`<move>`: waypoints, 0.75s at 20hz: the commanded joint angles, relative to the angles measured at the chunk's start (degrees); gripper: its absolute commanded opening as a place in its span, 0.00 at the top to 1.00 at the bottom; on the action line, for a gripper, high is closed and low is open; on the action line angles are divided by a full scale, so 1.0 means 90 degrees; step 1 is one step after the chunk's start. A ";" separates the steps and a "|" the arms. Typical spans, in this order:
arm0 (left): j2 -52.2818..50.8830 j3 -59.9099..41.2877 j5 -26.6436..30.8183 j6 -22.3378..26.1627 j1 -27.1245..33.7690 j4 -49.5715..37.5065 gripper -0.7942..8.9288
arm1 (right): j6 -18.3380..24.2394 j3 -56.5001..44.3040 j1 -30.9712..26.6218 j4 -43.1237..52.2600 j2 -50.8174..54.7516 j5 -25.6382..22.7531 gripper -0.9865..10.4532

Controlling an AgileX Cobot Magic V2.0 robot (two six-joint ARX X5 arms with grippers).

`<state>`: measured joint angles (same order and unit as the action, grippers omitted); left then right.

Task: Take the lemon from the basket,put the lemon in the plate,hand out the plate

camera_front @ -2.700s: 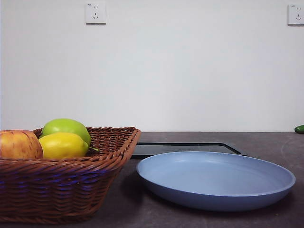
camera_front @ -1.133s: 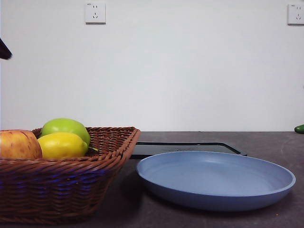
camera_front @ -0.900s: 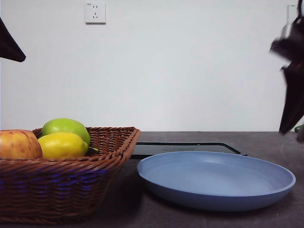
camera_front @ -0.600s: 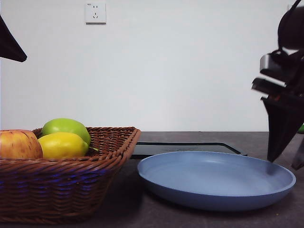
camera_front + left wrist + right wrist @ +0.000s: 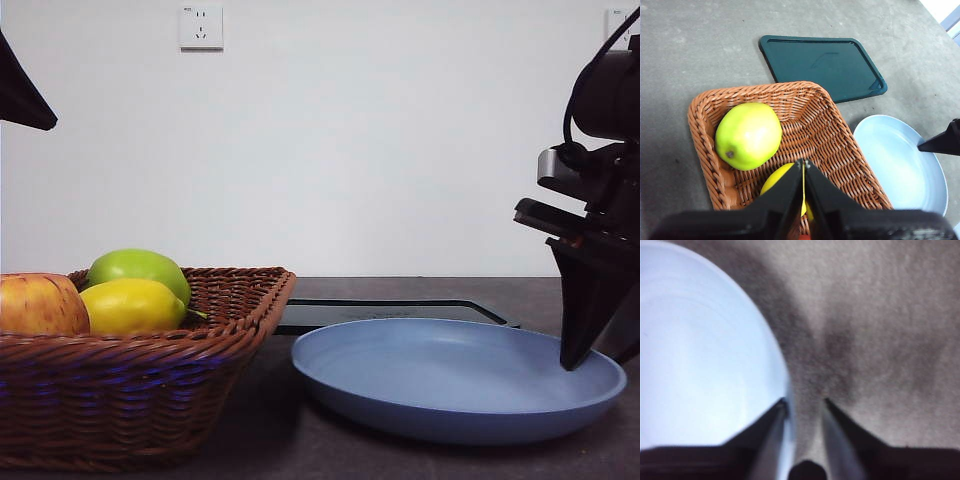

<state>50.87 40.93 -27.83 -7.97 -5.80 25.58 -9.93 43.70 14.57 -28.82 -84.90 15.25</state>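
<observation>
**Front view.** Changed: a dark arm, absent from this view a few seconds ago, has come in at the right edge and descended; the right claw (image 5: 578, 355) now has a tip at the near-right rim of the plate (image 5: 400, 385). The plate itself has shifted very slightly to the right. A black tip of the waiting arm shows at the top left corner, where there was none before. Judgement: the plate is being secured ahead of the lemon's transfer, which is not yet done.
Containers: basket (image 5: 150, 395) at left holds the lemon (image 5: 132, 305), a green apple (image 5: 138, 268) behind it and a red-yellow apple (image 5: 38, 305) beside it. The plate is empty. A black tray (image 5: 390, 312) lies behind the plate, with nothing seen on it.

**Left wrist view.** Left claw (image 5: 804, 165) hangs above the basket (image 5: 815, 95), jaws pressed together, holding nothing. The lemon (image 5: 777, 182) lies directly beneath the tips, partly hidden; green apple (image 5: 748, 135) next to it. The tray (image 5: 822, 65) is bare. The plate (image 5: 890, 165) sits just beside the basket, the other arm's tip at its far rim.

**Right wrist view.** Blurred. Right claw (image 5: 804, 407) is parted narrowly, jaws astride the rim of the plate (image 5: 705, 365), one inside and one over the desk (image 5: 880, 330); no firm grip is evident.
</observation>
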 commanded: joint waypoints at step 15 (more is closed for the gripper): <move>0.0041 0.0185 -0.0119 0.0284 -0.0104 0.0299 0.58 | -0.0129 0.0170 -0.0104 -0.1001 0.1163 -0.0019 0.91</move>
<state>50.89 41.32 -28.62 -7.14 -6.44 28.69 -10.92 43.92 13.63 -38.22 -74.04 14.92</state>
